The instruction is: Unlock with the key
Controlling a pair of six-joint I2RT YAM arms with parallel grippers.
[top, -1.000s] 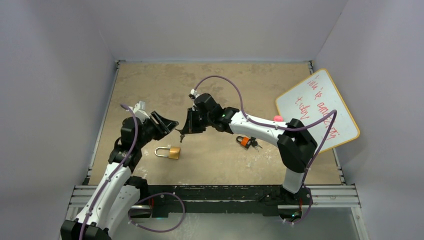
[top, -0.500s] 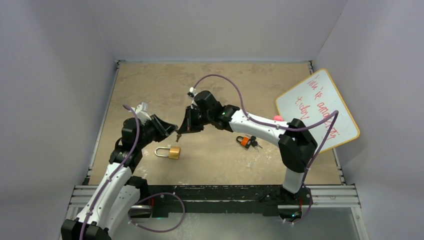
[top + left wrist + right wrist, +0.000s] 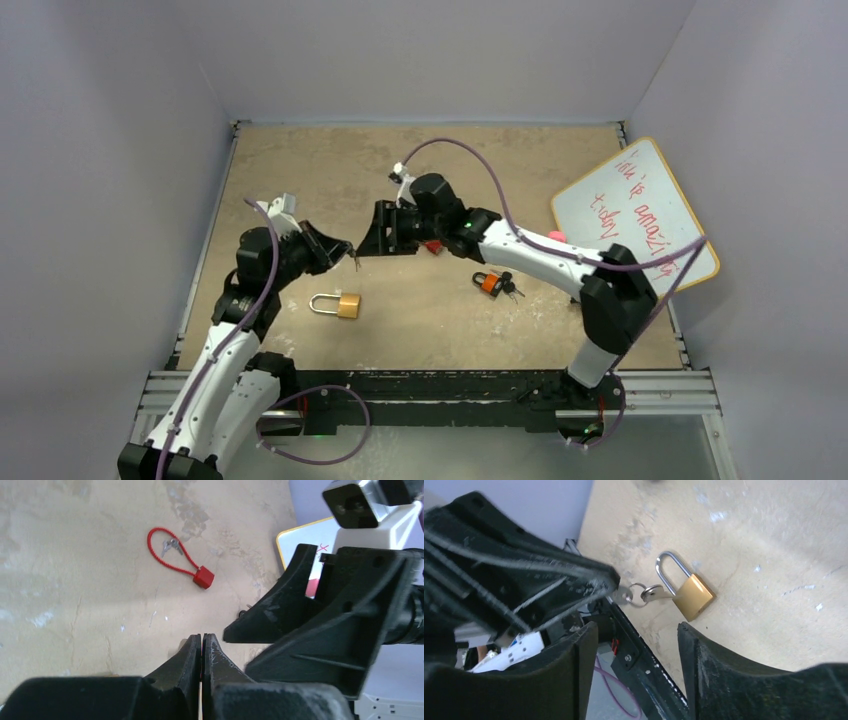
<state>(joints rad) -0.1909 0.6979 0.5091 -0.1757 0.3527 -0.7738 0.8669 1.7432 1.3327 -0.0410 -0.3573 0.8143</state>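
Sitting on the mottled tan tabletop (image 3: pixel 420 335) between pale lilac walls (image 3: pixel 430 60) was the brass padlock (image 3: pixel 341 304); left gripper (image 3: pixel 349 256) pinched small silver keys (image 3: pixel 651 592), right gripper (image 3: pixel 636 630) gaped; only left wrist view showed the red cable lock (image 3: pixel 176 556) whole.

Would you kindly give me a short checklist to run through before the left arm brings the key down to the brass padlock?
1. Left gripper shut on the key: ok, pinched at the fingertips.
2. Right gripper open and clear of the key: ok.
3. Second key dangling free, not snagged: ok.
4. Brass padlock lying unobstructed on the table: ok.
5. Padlock braced by a gripper: not ok, neither one touches it.
6. Keyhole turned toward the key: cannot tell.
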